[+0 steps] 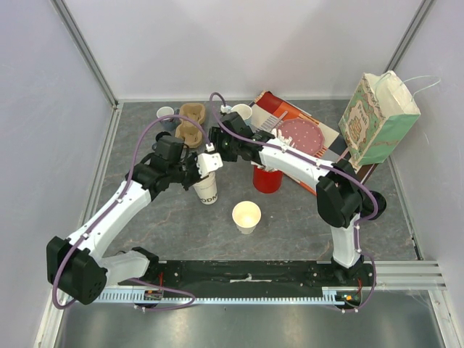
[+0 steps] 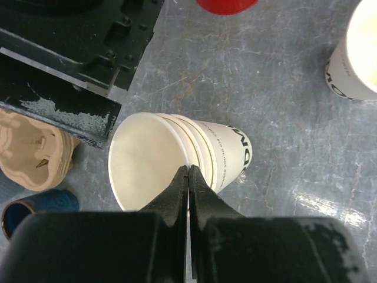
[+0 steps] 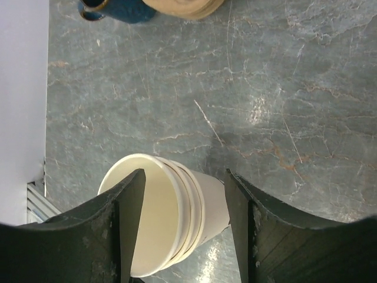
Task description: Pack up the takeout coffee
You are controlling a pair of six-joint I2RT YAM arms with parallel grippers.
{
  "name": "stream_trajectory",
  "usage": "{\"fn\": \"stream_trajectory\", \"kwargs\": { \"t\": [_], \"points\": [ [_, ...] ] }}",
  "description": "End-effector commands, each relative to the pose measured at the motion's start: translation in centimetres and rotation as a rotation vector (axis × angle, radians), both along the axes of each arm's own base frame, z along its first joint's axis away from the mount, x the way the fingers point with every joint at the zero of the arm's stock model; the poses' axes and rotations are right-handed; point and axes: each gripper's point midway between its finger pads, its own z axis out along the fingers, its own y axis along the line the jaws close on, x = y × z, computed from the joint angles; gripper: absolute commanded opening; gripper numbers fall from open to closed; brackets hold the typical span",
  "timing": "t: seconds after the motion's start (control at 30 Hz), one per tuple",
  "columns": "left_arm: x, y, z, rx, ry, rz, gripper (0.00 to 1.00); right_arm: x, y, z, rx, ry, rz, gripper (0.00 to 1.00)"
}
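Note:
A nested stack of cream-white paper cups [image 1: 207,185] with dark lettering stands mid-table, without a lid. My left gripper [image 2: 188,171] is shut on the stack's rim [image 2: 177,127], pinching the near wall. My right gripper [image 3: 184,186] hangs open over the same stack [image 3: 194,206]. One of its fingers [image 3: 131,200] is above the cup mouth and the other is past the outer side. A single open paper cup [image 1: 246,216] stands to the right of the stack and also shows in the left wrist view [image 2: 356,59].
A red cup [image 1: 267,179] stands just behind the single cup. Brown pulp cup carriers [image 1: 191,122], a dark blue mug [image 2: 35,206] and a light blue mug [image 1: 241,112] sit at the back. A patterned paper bag [image 1: 380,119] and a red striped cloth are at the back right.

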Motion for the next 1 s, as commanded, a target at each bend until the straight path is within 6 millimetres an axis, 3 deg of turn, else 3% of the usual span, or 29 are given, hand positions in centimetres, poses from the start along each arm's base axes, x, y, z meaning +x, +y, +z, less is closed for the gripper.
{"fn": "stream_trajectory", "kwargs": {
  "t": [0.0, 0.17, 0.3, 0.4, 0.5, 0.67, 0.87, 0.97],
  "points": [
    [-2.6, -0.4, -0.9, -0.002, 0.075, -0.073, 0.02, -1.1, 0.0, 0.4, -0.044, -0.024, 0.044, 0.63],
    [-3.7, -0.7, -0.9, -0.006, 0.119, -0.078, 0.04, -2.3, 0.1, 0.0, -0.072, -0.025, 0.075, 0.51],
    [-3.6, -0.4, -0.2, -0.012, 0.124, -0.037, 0.37, -2.6, 0.0, 0.1, -0.095, -0.051, 0.072, 0.41],
    [-3.2, -0.1, 0.8, -0.017, 0.123, 0.017, 0.53, -2.6, -0.1, 0.6, -0.109, -0.082, 0.073, 0.38],
    [-2.5, 0.5, 2.6, -0.029, 0.112, 0.102, 0.60, -2.6, -0.1, 0.9, -0.122, -0.106, 0.078, 0.37],
    [-2.1, 1.2, 5.9, -0.117, 0.121, 0.203, 0.63, -2.7, -0.1, 1.7, -0.147, -0.156, 0.092, 0.39],
    [-1.2, 3.2, 6.3, -0.182, 0.149, 0.324, 0.64, -2.7, 0.0, 3.0, -0.175, -0.237, 0.135, 0.44],
    [0.3, 4.6, 6.3, -0.249, 0.157, 0.424, 0.60, -2.9, 0.1, 3.1, -0.190, -0.258, 0.152, 0.41]
  ]
}}
